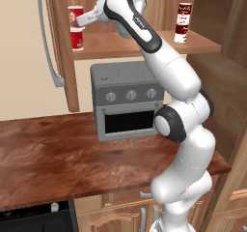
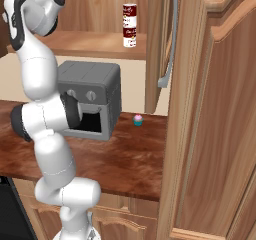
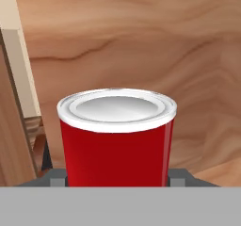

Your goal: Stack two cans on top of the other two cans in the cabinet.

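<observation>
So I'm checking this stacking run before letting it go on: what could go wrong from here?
The gripper holds the upper red can on the lower red can, close to the shelf front edge and the cabinet's left wall. If it sits off-centre, releasing could topple it. Pulling back carelessly might drag both cans off the edge, onto the toaster oven below.

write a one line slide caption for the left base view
Robot hand at the upper of two stacked red cans on the cabinet shelf, with another stacked pair at right above the toaster oven.
</observation>
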